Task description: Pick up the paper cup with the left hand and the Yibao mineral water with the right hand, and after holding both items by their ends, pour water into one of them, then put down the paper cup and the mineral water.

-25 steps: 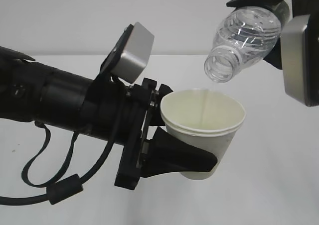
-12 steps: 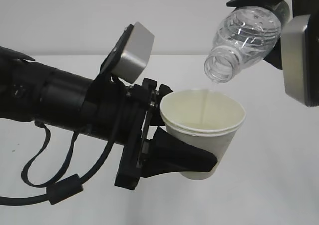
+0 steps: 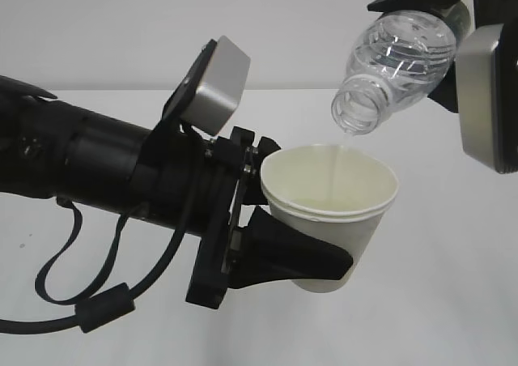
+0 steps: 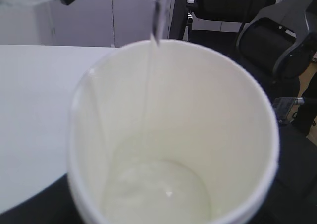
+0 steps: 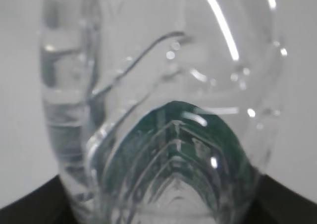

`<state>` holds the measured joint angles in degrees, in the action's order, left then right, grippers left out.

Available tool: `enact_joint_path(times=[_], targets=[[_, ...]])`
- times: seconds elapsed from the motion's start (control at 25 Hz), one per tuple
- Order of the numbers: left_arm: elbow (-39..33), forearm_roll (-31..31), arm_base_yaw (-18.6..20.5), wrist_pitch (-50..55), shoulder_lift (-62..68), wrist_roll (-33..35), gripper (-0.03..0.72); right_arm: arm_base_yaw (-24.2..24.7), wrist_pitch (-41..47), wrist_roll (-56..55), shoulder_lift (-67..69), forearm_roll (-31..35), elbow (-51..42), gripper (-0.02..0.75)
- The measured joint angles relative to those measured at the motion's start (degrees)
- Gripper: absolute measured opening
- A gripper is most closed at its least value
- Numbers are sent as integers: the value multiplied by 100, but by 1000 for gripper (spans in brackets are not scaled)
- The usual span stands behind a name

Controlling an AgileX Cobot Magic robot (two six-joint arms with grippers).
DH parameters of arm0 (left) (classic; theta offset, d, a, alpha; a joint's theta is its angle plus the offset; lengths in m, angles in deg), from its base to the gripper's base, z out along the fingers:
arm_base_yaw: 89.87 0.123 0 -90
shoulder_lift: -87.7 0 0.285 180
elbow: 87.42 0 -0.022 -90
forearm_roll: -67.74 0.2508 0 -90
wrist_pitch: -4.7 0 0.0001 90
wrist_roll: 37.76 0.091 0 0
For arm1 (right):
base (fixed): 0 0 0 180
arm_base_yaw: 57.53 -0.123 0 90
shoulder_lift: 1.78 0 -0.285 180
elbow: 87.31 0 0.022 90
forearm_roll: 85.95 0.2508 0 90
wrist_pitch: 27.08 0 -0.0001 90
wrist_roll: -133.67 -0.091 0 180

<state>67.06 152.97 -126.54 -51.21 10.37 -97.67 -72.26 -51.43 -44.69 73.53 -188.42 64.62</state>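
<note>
L hand, coming in from the left side of the exterior view, is gripping the paper cup w/ its black fingers clamped around the lower half of the cup wall; cup is sitting upright, off the white table, mouth facing up. R hand at top right is holding the water bottle by its base end, fingers closed on it, though the hand itself is partly cut off by the frame edge. Bottle is tilting neck-down toward the left, uncapped, its open mouth hanging just above the far rim of the cup, not touching it. A thin stream of water is running from the neck down into the cup.

L wrist view is looking straight into the cup: stream is dropping in near the back wall, shallow pool collecting at the bottom. Dark office chairs are showing behind the table edge.

R wrist view is filled by the clear ribbed bottle up close, dark green patch showing through the plastic, blurry.
</note>
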Motion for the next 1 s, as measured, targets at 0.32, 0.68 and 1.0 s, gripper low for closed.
enact_joint_path(times=[0.32, 0.68, 1.0], targets=[[0, 0, 0, 0, 0, 0, 452, 0, 0, 0, 0, 0, 0, 473], [0, 0, 0, 26, 0, 0, 452, 0, 0, 0, 0, 0, 0, 473], [0, 0, 0, 107, 0, 0, 452, 0, 0, 10, 0, 0, 0, 474]])
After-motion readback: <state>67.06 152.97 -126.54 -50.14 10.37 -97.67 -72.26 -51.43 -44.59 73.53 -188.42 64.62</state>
